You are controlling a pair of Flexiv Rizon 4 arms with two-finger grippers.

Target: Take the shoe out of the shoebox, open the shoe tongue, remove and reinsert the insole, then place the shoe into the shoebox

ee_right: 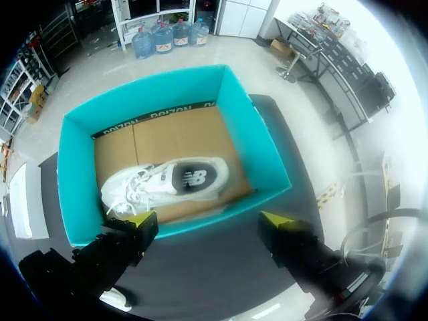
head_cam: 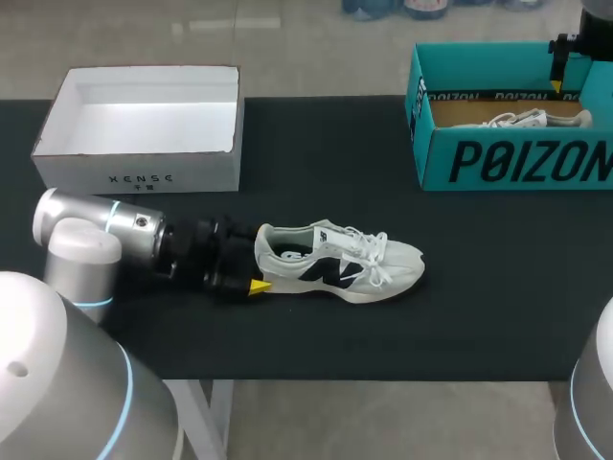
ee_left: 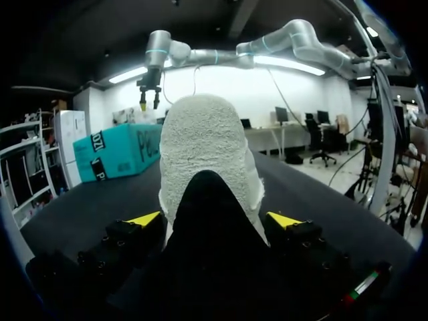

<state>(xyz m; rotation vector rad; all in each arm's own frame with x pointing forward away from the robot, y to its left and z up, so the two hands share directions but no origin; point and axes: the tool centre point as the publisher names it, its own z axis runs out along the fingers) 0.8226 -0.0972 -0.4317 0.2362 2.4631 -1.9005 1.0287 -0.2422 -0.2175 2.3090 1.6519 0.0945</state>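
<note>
Two pincers — left pincer [ee_left: 214, 221] is open around the shoe's heel; right pincer [ee_right: 207, 224] hangs open above the teal shoebox [ee_right: 73, 200].

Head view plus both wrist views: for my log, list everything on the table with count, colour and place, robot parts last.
loose shoe: one, off-white with dark side panel, standing upright mid-table, toe toward the right arm's side.
boxed shoe: one, white, standing upright on the brown floor of the teal shoebox.
teal shoebox: one, teal, open, far right of the table.
white box: one, white, open, nothing seen inside, far left of the table.
table: one, black top.
left gripper: one, yellow tips, open around the loose shoe's heel.
right gripper: one, yellow tips, open, above the teal shoebox, holding nothing.
</note>
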